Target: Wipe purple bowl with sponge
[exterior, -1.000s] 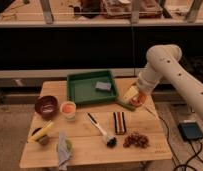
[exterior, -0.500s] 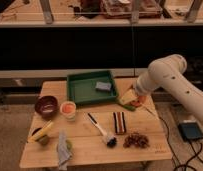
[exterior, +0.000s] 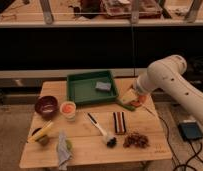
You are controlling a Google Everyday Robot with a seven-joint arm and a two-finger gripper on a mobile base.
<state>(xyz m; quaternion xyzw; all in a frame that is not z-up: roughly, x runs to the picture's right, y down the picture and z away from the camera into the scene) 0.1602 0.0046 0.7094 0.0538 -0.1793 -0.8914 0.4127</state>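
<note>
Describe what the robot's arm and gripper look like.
The arm is off-white, built of thick, smooth, rounded segments with a bulbous joint. Small dark dots but no cables show on it. The gripper, just right of the green tray, looks off-white too.

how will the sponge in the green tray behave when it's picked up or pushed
The sponge is a small flat block, so it is probably light and likely squashes a little under a grip. Lying flat in the green tray, it should not roll, though a push may slide it to the wall. The tool is by the tray's right edge.
</note>
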